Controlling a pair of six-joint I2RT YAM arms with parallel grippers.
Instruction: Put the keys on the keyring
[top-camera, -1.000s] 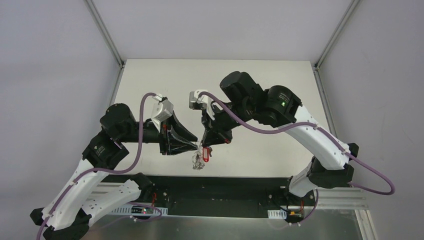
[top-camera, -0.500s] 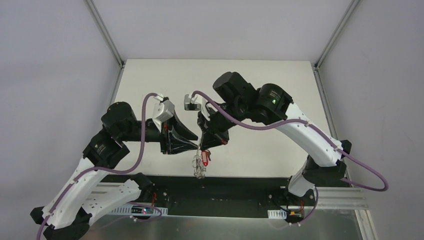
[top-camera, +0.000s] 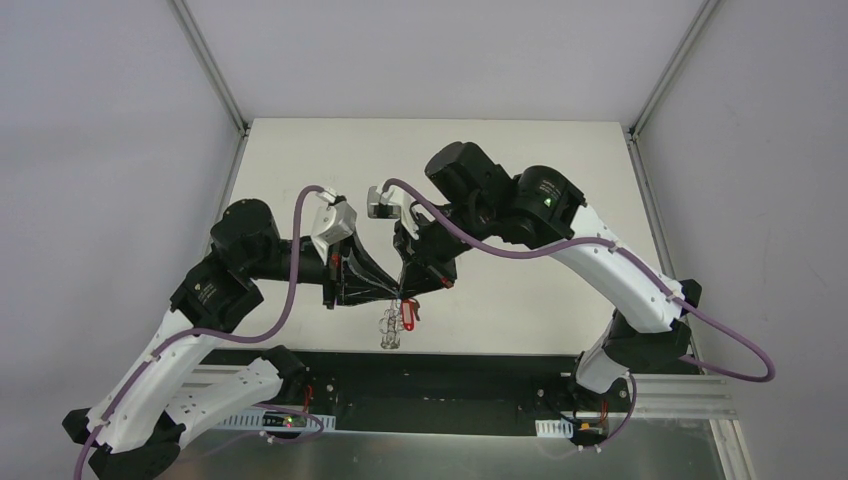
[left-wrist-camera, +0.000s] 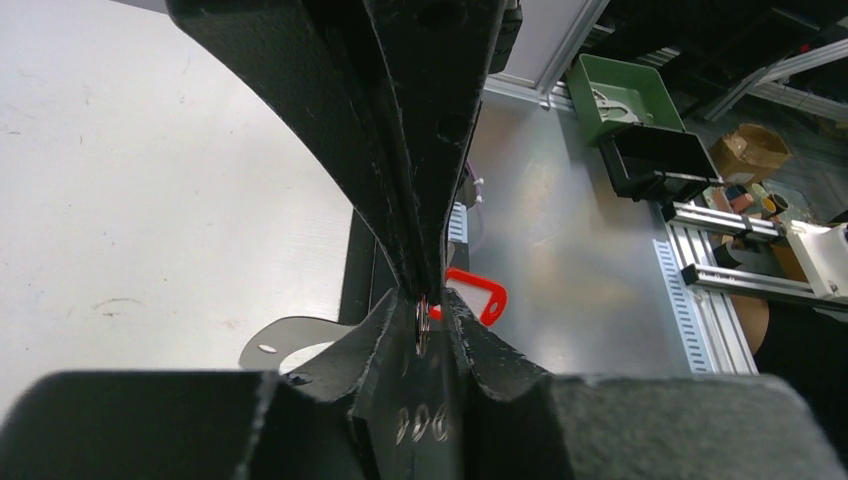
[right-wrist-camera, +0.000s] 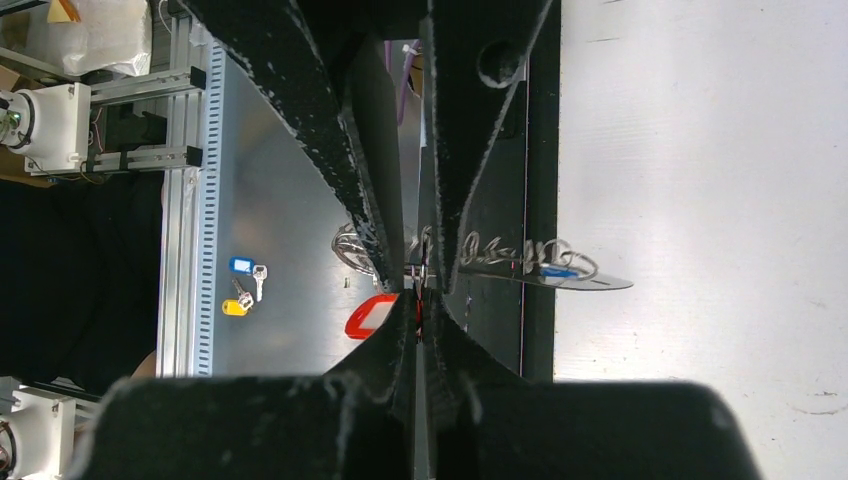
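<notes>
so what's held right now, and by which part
The right gripper pinches the keyring by its wire at the top; whether the left gripper grips cannot be told.

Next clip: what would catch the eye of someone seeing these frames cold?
The two arms meet tip to tip above the near edge of the table, with the left gripper and the right gripper almost touching. Below the shut right gripper dangles the keyring, a silvery cluster, with a red key tag beside it. In the left wrist view, a bit of metal sits between the left gripper's fingers.
</notes>
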